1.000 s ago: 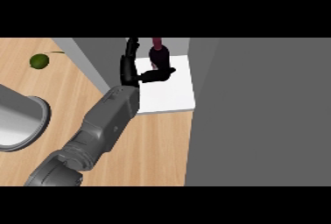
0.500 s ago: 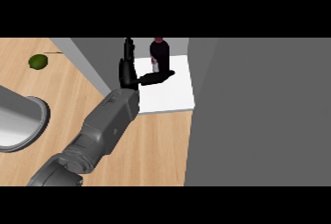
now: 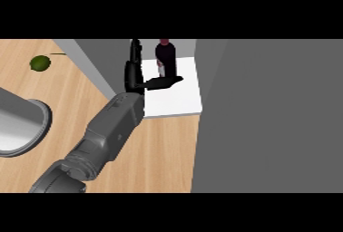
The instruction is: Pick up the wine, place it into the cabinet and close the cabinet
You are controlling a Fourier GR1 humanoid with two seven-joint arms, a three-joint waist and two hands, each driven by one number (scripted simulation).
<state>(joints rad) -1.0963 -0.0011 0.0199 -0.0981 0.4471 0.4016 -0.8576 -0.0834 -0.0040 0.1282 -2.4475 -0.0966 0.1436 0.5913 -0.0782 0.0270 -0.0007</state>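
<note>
– One arm in shot; what takes up most of the view?
– Most of the right side is a flat grey panel (image 3: 268, 118) of the cabinet (image 3: 100, 68), running from top to bottom. Next in size is the wooden counter (image 3: 164, 154), pale-grained, across the left and lower middle.
– And the robot?
– A grey forearm (image 3: 110, 131) rises from the lower left and slants up toward the cabinet's opening. Left of it, cut off by the edge, sits a round grey vessel (image 3: 41, 118); what it is cannot be made out.
– Where is the bottle?
– The wine (image 3: 165, 54) stands upright inside the cabinet, on the white shelf floor (image 3: 182, 97). It is toward the back, between the grey side wall (image 3: 90, 52) on the left and the panel on the right.
– Is it held?
– It is not. The left hand (image 3: 134, 74) is just left of the bottle, its fingers (image 3: 135, 50) straight and pointing to the back of the shelf, spread away from the thumb. The thumb (image 3: 161, 83) juts sideways across the bottle's foot; whether it touches the glass cannot be told.
– Anything smaller?
– One small green fruit (image 3: 41, 63) with a thin stem lies on the counter at upper left, well apart from arm and cabinet.
</note>
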